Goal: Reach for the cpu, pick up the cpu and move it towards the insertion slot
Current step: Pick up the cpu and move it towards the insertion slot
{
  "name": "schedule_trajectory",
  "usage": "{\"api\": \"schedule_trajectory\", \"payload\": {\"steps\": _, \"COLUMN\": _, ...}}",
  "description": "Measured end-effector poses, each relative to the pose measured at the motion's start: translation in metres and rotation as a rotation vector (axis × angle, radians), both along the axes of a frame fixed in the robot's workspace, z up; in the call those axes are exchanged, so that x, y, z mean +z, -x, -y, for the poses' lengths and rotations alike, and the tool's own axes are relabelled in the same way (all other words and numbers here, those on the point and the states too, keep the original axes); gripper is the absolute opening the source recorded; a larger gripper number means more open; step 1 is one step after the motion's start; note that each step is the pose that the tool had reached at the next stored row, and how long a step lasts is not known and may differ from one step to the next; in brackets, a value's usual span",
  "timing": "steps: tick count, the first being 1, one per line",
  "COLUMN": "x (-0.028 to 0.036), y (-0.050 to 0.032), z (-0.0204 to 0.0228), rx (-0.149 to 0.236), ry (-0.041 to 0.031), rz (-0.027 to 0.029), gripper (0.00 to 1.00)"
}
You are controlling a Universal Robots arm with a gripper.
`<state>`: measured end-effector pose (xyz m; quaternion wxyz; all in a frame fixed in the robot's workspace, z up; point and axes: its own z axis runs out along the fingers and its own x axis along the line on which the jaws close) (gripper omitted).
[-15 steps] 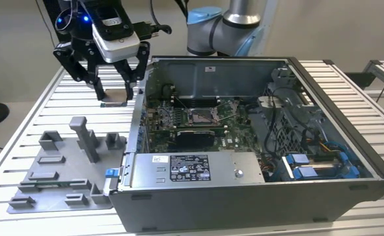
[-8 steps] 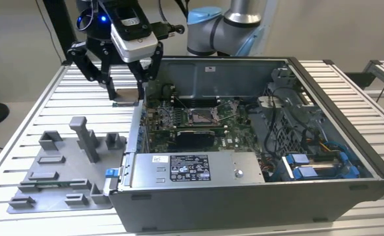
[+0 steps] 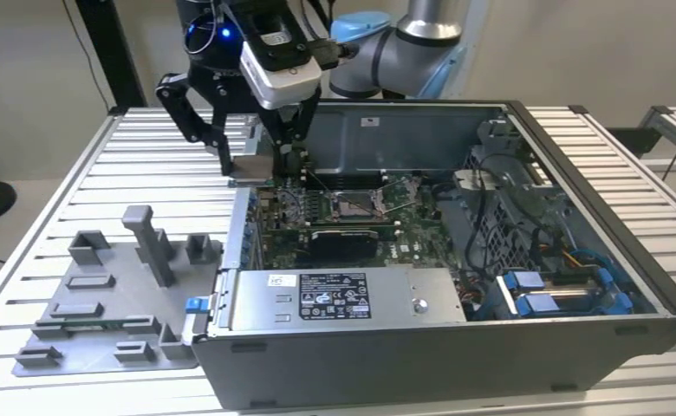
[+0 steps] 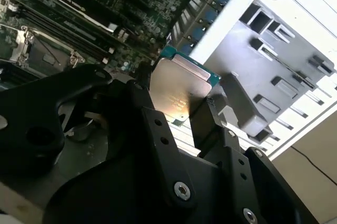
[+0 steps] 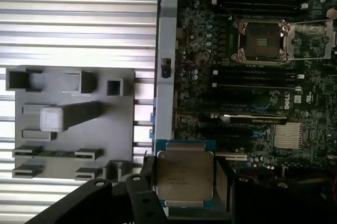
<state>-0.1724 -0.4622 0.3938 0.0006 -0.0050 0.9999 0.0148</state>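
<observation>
Carrying the cpu (image 5: 184, 177) high above the case's far-left corner in the exterior view, the tool (image 4: 176, 109) is clamping it by two opposite edges, silvery face showing. The insertion slot (image 3: 351, 204) is sitting open well right of the chip. Best approach, I'd judge: keeping it level and square to the socket frame. Being square, it has no long axis.

We're in a robotics lab or test workshop here: a ribbed aluminium table (image 3: 107, 165) carries an opened computer case (image 3: 615, 286) with its green circuit board (image 3: 413, 221) laid bare, a grey plastic fixture tray (image 3: 95, 325) sits alongside, and plain pale walls stand behind the robot arm (image 3: 402, 52).
</observation>
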Motion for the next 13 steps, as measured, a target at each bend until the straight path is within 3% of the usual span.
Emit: {"api": "schedule_trajectory", "payload": {"steps": 13, "x": 0.0, "y": -0.0531, "z": 0.0, "rx": 0.0, "ry": 0.0, "rz": -0.0006, "gripper": 0.0}}
